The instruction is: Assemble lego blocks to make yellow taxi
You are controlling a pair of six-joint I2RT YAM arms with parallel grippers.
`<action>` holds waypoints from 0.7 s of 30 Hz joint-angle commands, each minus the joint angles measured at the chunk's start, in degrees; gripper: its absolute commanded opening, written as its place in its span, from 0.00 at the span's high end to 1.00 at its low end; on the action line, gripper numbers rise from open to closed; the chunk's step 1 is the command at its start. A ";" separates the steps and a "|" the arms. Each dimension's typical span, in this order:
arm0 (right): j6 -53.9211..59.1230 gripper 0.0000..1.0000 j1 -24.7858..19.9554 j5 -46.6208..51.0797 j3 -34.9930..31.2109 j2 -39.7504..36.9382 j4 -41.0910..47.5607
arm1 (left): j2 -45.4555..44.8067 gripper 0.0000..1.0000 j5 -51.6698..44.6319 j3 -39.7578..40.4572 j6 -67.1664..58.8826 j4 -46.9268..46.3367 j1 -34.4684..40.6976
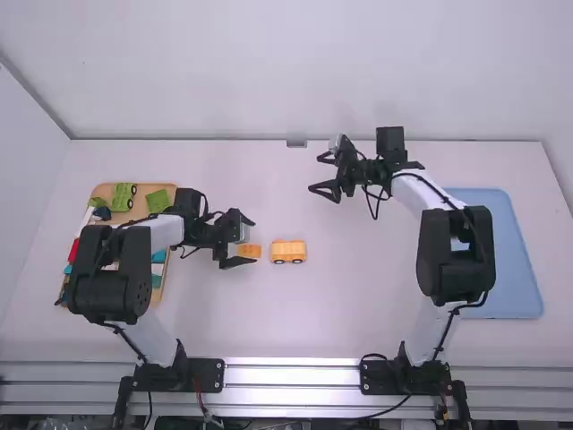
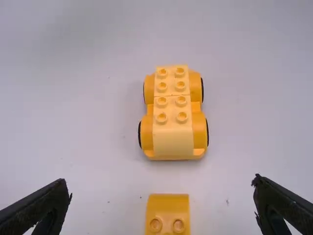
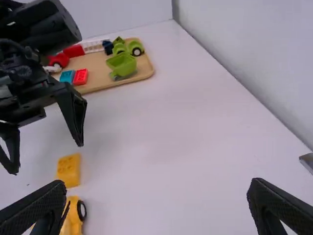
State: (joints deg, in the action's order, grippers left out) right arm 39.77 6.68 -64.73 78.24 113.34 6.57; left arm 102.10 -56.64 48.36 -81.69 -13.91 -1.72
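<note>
Car body stands upright on the table, w/ its studs facing up, and it serves below as the ref. for all pos. The loose block lies just beside it, on its left in the high view, apart from it and also studs up. So the step in hand is, I judge, adding the next part: the taxi is approx. half made, and this block is prob. meant to go on top. L gripper is on the same side of the car body as the block, w/ fingers spread wide, one on each side of the block, and holding nothing. Next move prob. calls for closing on the block, lifting it, then lining it up above the car body and pressing it straight down; if the angle is off, the studs may not catch, or the car body may roll away. R gripper is beyond the car body and slightly to its right, also wide and w/o any part. As for direction, the long axis of the car body runs left–right in the high view, and its smooth sloping end points to the block. The block seems approx. in line w/ this axis, its smooth end toward the car body.
</note>
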 commanded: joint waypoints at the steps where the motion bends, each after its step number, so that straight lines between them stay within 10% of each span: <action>1: 0.11 0.01 -0.33 -4.85 -0.31 -1.81 -0.13 | 0.22 0.01 -2.49 -0.37 1.92 -0.76 -0.22; 21: 22.32 0.02 2.25 9.18 -3.85 -10.27 18.82 | 4.85 0.01 -5.07 -1.01 -5.20 1.01 -4.72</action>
State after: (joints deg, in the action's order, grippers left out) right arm 55.96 10.57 -54.74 76.38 104.14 24.86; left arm 106.67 -57.45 47.94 -83.57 -12.62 -4.58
